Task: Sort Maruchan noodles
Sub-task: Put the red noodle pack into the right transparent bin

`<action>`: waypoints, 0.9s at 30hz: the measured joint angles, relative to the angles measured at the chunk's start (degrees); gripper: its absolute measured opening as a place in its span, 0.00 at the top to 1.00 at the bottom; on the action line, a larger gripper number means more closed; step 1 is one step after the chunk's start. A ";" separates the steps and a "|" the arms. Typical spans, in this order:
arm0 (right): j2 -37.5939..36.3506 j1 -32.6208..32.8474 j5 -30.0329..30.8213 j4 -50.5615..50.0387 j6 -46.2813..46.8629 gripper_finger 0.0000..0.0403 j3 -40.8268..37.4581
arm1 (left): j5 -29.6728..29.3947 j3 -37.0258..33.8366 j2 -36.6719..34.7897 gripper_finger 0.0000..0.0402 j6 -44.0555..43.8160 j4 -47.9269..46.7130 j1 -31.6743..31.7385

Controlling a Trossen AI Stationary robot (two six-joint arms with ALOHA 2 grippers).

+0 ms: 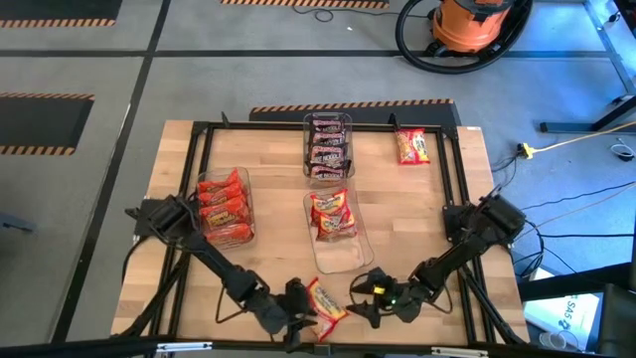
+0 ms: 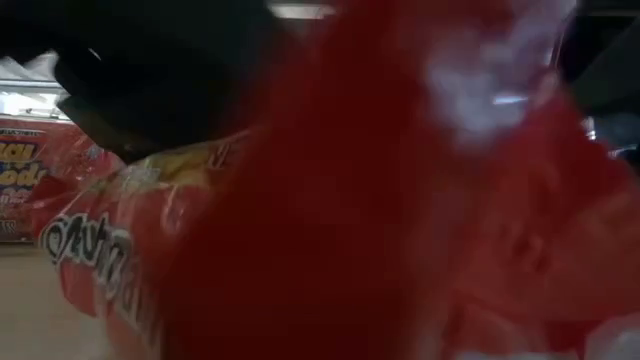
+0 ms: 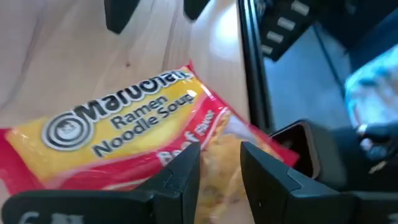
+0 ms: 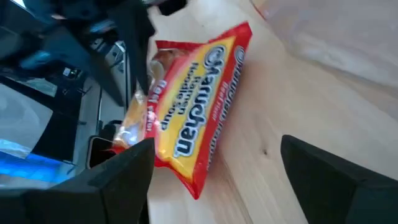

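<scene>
One red-and-yellow Maruchan packet [image 1: 326, 301] lies near the table's near edge, between my two grippers. It fills the low view [image 2: 330, 200]. My left gripper [image 1: 298, 310] is at its left side, shut on it [image 3: 221, 165]. My right gripper [image 1: 363, 296] stands just right of the packet, wide open [image 4: 217, 146], touching nothing. Three clear bins hold the other packets: orange-red ones [image 1: 224, 207] on the left, dark brown ones [image 1: 328, 146] at the far middle, and red-and-yellow ones [image 1: 333, 221] in the centre. One more red-and-yellow packet [image 1: 412, 146] lies flat on the wood at the far right. My left gripper pinches the packet between its two fingers at the long edge beside the word "Beef" [image 3: 214, 134], coming slanted down from the table's left. The packet sits tilted in the hold. Its opposite long edge [image 4: 233, 81] looks down on the wood.
A black frame [image 1: 199, 159] runs round the tabletop, and its near rail [image 3: 252, 74] passes close by the held packet. The centre bin [image 1: 338, 261] stands just beyond both grippers, its near half without packets. Bare wood [image 1: 427, 214] lies to the right of it.
</scene>
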 joint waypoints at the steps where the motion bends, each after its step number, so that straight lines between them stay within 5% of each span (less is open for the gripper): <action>1: 0.77 -0.32 -0.33 0.37 0.44 0.19 0.28 | -0.87 0.06 0.19 0.73 -1.61 0.36 -0.58; 7: 5.79 -3.10 -4.99 1.30 0.07 0.19 5.10 | -7.23 0.10 0.41 0.73 -5.52 -2.59 -4.21; 17: 7.64 -7.56 -9.63 -4.24 -1.69 0.19 10.58 | -7.73 0.32 3.04 0.73 -5.20 0.31 -4.56; 27: 7.64 -7.79 -10.27 -4.57 -2.61 0.19 10.63 | -7.84 0.15 -4.20 0.73 -1.70 -1.69 -4.95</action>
